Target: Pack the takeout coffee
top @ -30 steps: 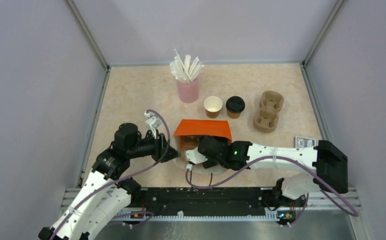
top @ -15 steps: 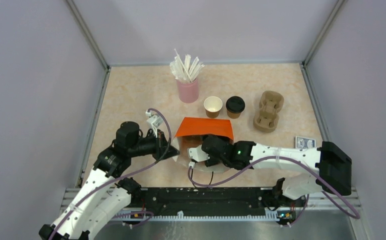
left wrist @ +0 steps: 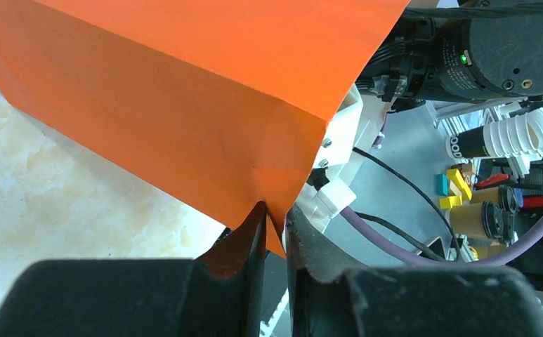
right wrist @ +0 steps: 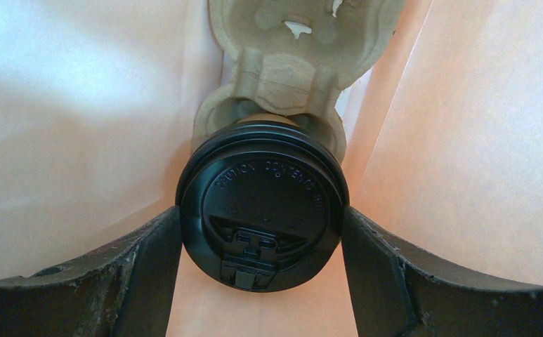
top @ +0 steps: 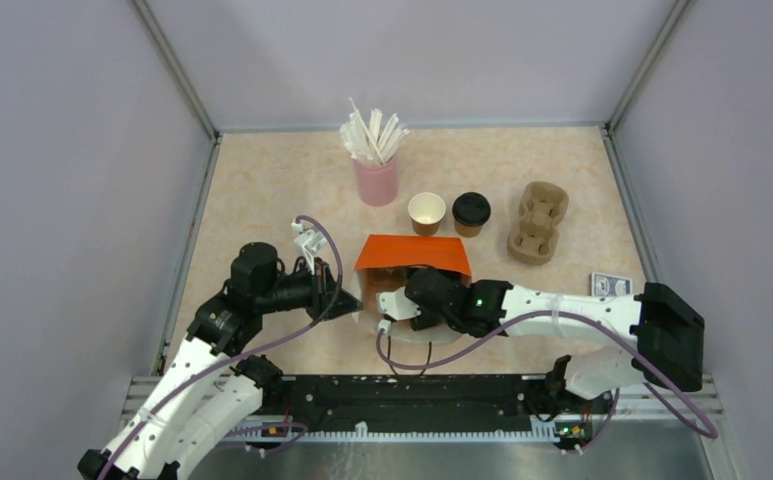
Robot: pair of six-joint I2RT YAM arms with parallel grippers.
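An orange bag (top: 412, 255) stands at the table's middle, its mouth facing the arms. My left gripper (left wrist: 275, 217) is shut on a corner of the bag's (left wrist: 184, 91) left edge. My right gripper (right wrist: 261, 219) reaches into the bag, and its fingers (right wrist: 149, 260) press both sides of a black-lidded coffee cup (right wrist: 261, 203). That cup sits in a tan pulp carrier (right wrist: 289, 63) inside the bag. Behind the bag stand an open brown cup (top: 426, 212) and a lidded cup (top: 471, 212).
A pink cup of white straws (top: 376, 178) stands at the back. A second pulp carrier (top: 539, 222) lies to the right of the cups. A small printed box (top: 610, 285) lies near the right wall. Grey walls enclose the table.
My left gripper has closed on the bag's edge corner. The bag has shifted slightly to the right. My right gripper has stayed in the bag's mouth.
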